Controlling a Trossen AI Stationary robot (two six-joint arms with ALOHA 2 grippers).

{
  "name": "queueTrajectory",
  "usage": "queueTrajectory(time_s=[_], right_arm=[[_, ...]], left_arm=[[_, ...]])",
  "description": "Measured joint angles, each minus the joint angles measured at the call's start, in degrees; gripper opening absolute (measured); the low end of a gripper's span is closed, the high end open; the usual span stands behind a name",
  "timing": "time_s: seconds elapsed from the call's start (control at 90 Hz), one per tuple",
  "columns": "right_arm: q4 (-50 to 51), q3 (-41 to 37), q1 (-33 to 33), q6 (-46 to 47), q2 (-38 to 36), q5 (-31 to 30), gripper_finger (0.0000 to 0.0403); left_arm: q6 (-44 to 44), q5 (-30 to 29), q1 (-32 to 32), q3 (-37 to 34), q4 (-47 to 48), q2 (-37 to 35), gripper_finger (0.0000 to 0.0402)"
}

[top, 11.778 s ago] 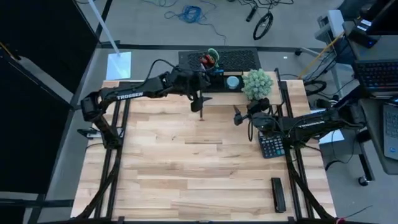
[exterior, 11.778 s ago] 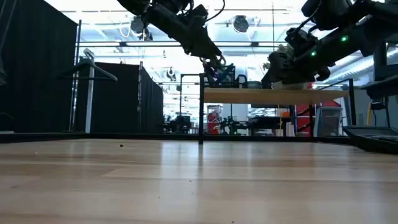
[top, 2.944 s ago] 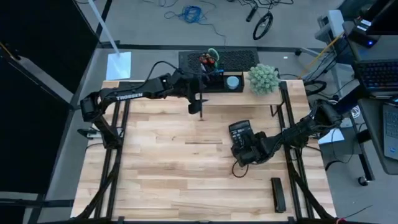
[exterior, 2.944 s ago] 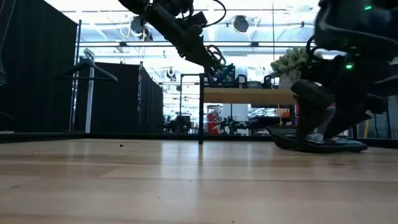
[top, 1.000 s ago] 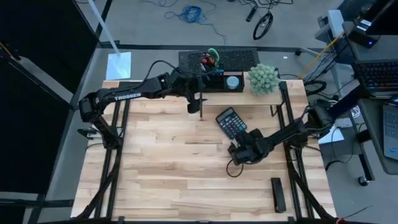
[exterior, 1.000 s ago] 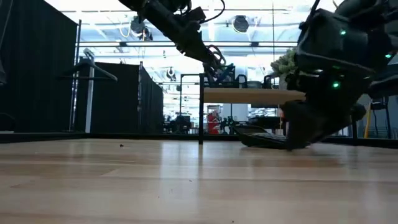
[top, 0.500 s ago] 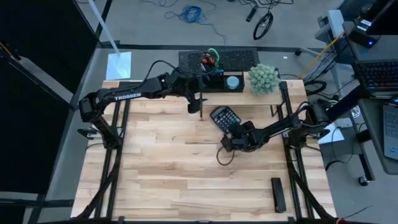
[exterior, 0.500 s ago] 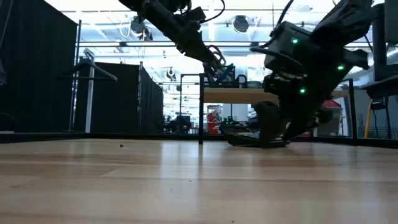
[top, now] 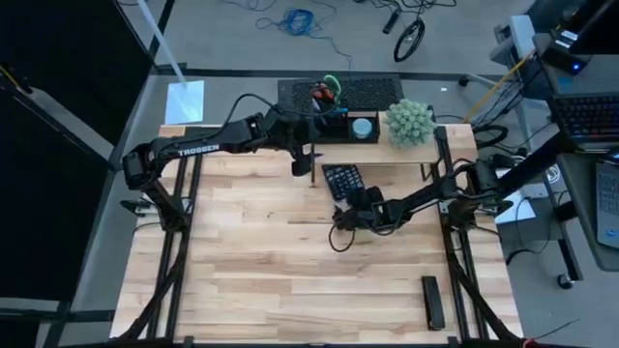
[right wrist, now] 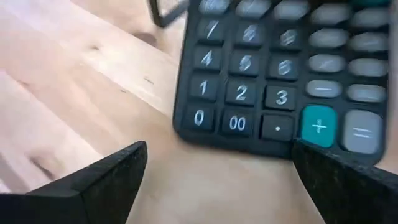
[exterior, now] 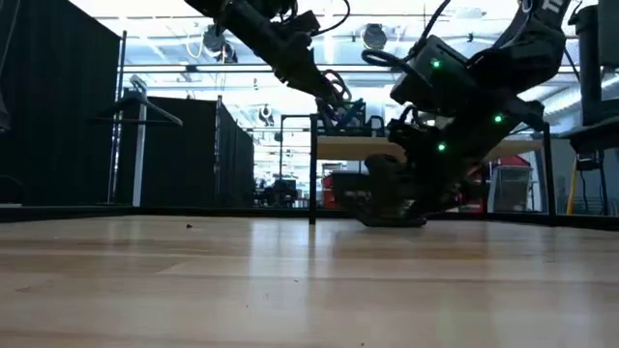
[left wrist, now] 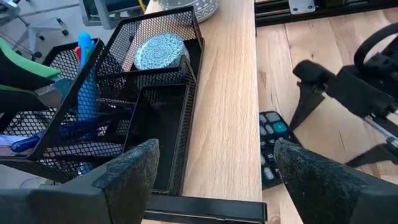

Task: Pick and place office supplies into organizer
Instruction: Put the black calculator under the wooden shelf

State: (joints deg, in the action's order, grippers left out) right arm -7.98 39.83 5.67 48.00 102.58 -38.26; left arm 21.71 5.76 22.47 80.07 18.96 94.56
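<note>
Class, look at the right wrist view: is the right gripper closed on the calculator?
No. The right gripper is open, its fingers spread wide, with the calculator lying on the table ahead.

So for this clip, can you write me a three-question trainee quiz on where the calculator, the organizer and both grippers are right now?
1. True or false: the calculator lies inside the organizer.
2. Which gripper is down at the calculator? A) left gripper B) right gripper
3. Fill in: the round blue-grey disc sits in a compartment of the ____.

Key: 1 false, it lies on the table by the shelf riser. 2 B. 3 organizer.
</note>
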Motion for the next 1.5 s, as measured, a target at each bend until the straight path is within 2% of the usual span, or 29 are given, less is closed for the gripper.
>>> queueTrajectory(time_s=[0.044, 0.222, 0.511, 0.767, 1.256, 1.5], right_arm=[[-1.35, 0.00, 0.00, -0.90, 0.41, 1.79, 0.0384], [-1.54, -0.07, 0.00, -2.07, 0.30, 2.65, 0.0384], [-1.34, -0.07, 0.00, -2.74, 0.29, 2.33, 0.0384], [-1.91, -0.07, -2.78, -0.46, 0.88, 0.56, 0.0384], [-11.49, -0.02, -4.47, -1.09, 5.55, -3.84, 0.0384], [-18.55, -0.04, -6.01, -3.88, 7.92, -3.84, 0.0384]], left_arm=[[-0.02, 0.00, 0.01, 0.00, 0.01, 0.00, 0.0309], [-0.04, 0.00, 0.00, 0.00, 0.00, 0.00, 0.0309], [-0.04, 0.00, 0.00, 0.00, 0.02, -0.02, 0.0309], [-0.04, -0.02, 0.01, 0.00, 0.02, -0.02, 0.0309], [-0.28, -0.02, 0.01, 0.00, -0.14, -0.02, 0.0309], [-0.27, -0.02, 0.00, 0.00, -0.29, -0.02, 0.0309]])
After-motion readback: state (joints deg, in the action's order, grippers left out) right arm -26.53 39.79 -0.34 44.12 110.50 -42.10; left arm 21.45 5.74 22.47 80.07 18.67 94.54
